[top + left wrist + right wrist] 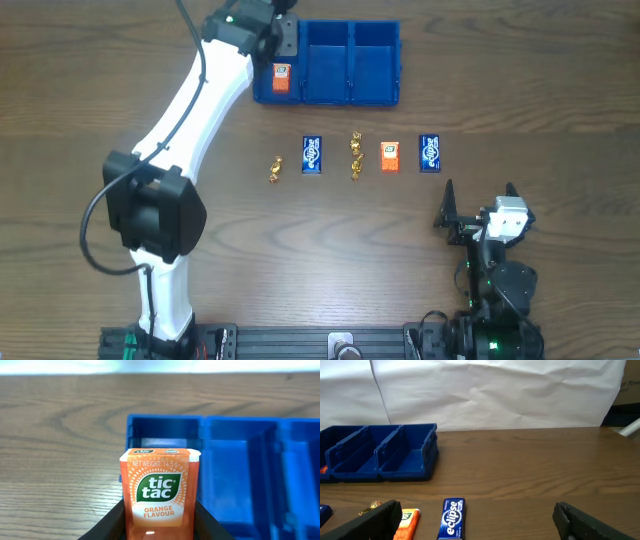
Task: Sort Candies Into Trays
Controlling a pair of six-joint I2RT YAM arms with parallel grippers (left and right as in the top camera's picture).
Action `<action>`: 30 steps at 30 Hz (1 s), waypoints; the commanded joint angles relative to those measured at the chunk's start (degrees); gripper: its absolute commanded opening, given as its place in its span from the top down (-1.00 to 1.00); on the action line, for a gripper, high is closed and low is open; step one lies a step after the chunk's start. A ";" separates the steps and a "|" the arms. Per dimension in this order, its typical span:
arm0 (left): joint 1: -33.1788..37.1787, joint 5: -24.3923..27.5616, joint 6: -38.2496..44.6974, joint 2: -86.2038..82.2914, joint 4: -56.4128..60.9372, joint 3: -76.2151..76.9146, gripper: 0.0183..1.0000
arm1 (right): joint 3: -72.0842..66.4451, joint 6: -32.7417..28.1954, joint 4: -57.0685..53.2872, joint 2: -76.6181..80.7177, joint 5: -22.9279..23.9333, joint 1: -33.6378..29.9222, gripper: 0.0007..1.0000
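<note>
Left wrist view is showing the left gripper [160, 522] clamping an orange mint box [161, 492] upright at the leftmost compartment of the blue tray [240, 427], which is sitting by the far edge of the table [520, 100]. Across the table's middle, a row is lying: gold candies [355, 147], two blue packs [313, 154], another orange box [389, 156]. The right gripper [478, 205] is hovering toward the near edge, jaws spread wide and holding nothing.

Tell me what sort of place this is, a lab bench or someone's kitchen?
Most likely a lab or test bench, not a kitchen: a wood-grain table, a white sheet hung as backdrop behind it, and candies laid in a row before a blue three-bin tray.
</note>
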 commanded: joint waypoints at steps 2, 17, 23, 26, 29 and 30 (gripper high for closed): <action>1.14 3.87 0.55 6.05 1.55 0.72 0.56 | 0.07 0.79 -0.59 -0.42 -0.09 -0.24 -1.00; 1.14 4.31 0.37 7.13 2.05 0.72 -0.51 | 0.07 0.79 -0.59 -0.42 -0.09 -0.24 -1.00; 1.14 4.33 -0.07 7.13 2.21 0.81 -1.00 | 0.07 0.79 -0.59 -0.42 -0.09 -0.24 -1.00; 0.72 5.25 -1.97 6.84 0.98 2.08 -1.00 | 0.07 0.79 -0.59 -0.42 -0.09 -0.24 -1.00; -1.86 5.14 -4.48 6.01 -3.41 5.27 -1.00 | 0.07 0.79 -0.59 -0.42 -0.09 -0.24 -1.00; -3.45 4.72 -5.44 5.68 -4.66 6.27 -1.00 | 0.07 0.79 -0.59 -0.42 -0.09 -0.24 -1.00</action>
